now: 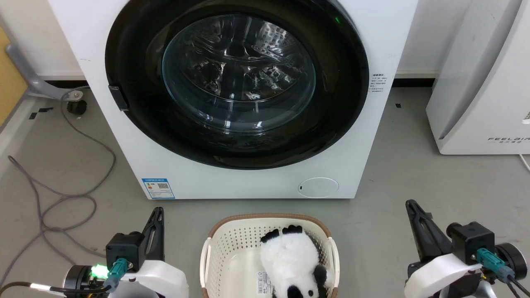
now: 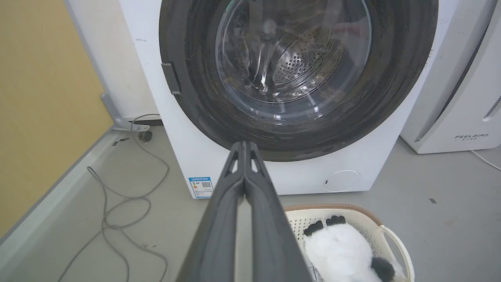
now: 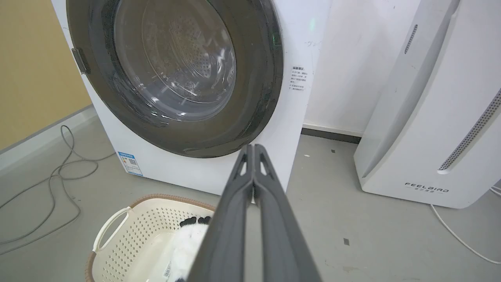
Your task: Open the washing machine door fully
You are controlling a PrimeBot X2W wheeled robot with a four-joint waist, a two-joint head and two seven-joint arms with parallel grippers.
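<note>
**Before the washing machine, both arms low and the door shut**

On the grey floor (image 1: 393, 165) ahead of us stands the washing machine (image 1: 248, 184). Its door (image 1: 236, 82) lies closed, flat against the white front, with a small dark catch (image 1: 118, 97) at its left edge.

Our left pincer (image 1: 158, 211) rests at the lower left of the head view. Its fingers are angled up toward the machine and pressed together on nothing. In the left wrist view the two tips meet in one line under the door's lower rim, well apart from it. Our right pincer (image 1: 410, 203) mirrors this at the lower right, its fingers likewise closed tight and empty, clear of the machine.

Between the two arms, a cream basket (image 1: 205, 252) sits near the machine, with a panda toy (image 1: 290, 256) inside. A grey cable (image 1: 41, 207) loops over the floor on the left. A white appliance (image 1: 476, 82) stands on the right.
</note>
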